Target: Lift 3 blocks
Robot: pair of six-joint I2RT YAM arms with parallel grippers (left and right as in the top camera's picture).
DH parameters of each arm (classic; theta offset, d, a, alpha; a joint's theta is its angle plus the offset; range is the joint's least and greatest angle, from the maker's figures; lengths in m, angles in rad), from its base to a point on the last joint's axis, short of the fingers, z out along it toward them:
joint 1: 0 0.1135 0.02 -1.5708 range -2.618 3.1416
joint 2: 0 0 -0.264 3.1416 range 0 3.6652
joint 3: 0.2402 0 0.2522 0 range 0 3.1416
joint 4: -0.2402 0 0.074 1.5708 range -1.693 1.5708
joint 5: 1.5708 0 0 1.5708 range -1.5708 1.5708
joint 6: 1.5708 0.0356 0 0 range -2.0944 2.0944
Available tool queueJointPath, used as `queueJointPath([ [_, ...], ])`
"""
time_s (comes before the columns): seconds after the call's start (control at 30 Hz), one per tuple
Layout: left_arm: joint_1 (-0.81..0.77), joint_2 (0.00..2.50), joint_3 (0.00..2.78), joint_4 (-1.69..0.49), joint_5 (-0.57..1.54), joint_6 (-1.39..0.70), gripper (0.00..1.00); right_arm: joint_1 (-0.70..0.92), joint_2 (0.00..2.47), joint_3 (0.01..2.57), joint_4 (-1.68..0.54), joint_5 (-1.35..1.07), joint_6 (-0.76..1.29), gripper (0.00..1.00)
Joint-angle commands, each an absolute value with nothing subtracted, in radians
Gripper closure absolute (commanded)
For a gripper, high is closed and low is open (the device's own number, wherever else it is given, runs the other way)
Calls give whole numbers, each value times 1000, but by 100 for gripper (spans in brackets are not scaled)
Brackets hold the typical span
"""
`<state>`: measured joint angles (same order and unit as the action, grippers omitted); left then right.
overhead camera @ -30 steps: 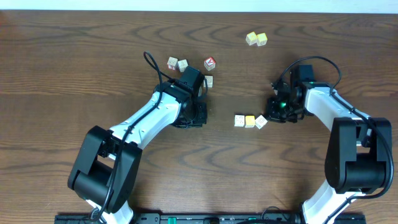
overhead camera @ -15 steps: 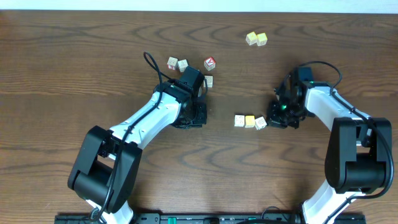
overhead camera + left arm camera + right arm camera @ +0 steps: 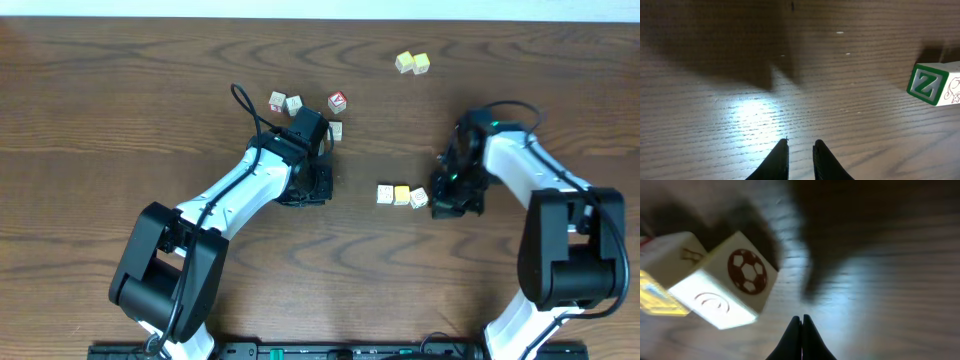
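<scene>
The three blocks (image 3: 402,195) are sitting in a close-set row on the table (image 3: 120,100), just beside the right gripper (image 3: 801,321), which is pinched fully together and gripping nothing. The left gripper (image 3: 800,148) is hovering slightly parted and empty (a Z block (image 3: 935,82) is lying nearby). Being wooden, they are probably feeling light, stiff and smooth, so squeezing the row's two end faces is looking the safest.

1. You are at a robot test bench: it looks like a lab.
2. The left arm (image 3: 235,190) and the right arm (image 3: 520,165), both white and black, rise from the near edge of a wood-grain table (image 3: 120,120), by a black rail (image 3: 330,350).
3. Toy props lie on it: three lettered blocks (image 3: 401,195) right of centre, and more cubes (image 3: 338,101) farther back.
4. A pale strip (image 3: 320,8) runs along the far edge.
</scene>
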<state>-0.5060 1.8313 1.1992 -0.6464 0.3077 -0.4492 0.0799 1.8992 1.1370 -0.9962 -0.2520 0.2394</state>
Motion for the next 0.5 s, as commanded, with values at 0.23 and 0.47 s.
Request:
queueJointPath([
  [0.23,-508,1831,1195,-649,294,-458,81,126,1904,1110,-908,-272,292,99],
  [0.47,-508,1831,1195,-649,294,-458,81,126,1904,1110,-877,-305,291,99],
])
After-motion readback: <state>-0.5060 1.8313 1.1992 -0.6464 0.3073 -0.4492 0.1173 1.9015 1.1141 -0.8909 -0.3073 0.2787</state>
